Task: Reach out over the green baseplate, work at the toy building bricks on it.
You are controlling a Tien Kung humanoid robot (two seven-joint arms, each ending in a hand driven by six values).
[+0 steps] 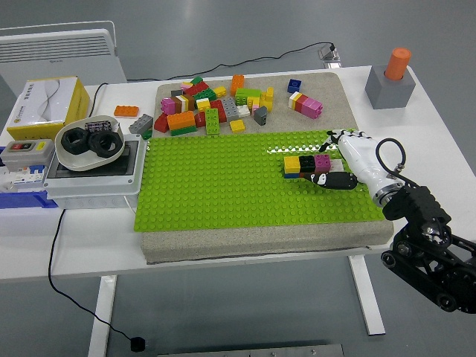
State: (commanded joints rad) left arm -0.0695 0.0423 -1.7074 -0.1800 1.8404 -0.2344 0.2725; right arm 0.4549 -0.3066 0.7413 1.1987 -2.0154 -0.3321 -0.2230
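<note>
The right hand [338, 160] reaches in from the right edge over the green baseplate [223, 186], which lies on a grey mat [327, 85] on the white table [223, 253]. The hand's white shell sits over the plate's right end; a dark thumb lies low along the near side of a short row of bricks [307, 164], and the other fingers [332, 135] point across its far side. The row, yellow, dark and magenta over a blue and red base, stands pressed on the plate's studs toward the right half. Thumb and fingers bracket the row's right end, at or just beside the magenta brick, but whether they truly clamp it cannot be told from this view; nothing is lifted clear of the plate. The left hand is not in view. The loose bricks [216, 104] lie heaped on the mat beyond the plate's far edge, well apart from the hand. Judgement: the step in hand is the approach to, or first contact with, the assembled row, a pinch being set up at its right end. The next move calls for closing thumb against fingers squarely on the end brick, then either a firm downward press or a straight pull off the studs. A skewed grip risks prising the whole row loose.
</note>
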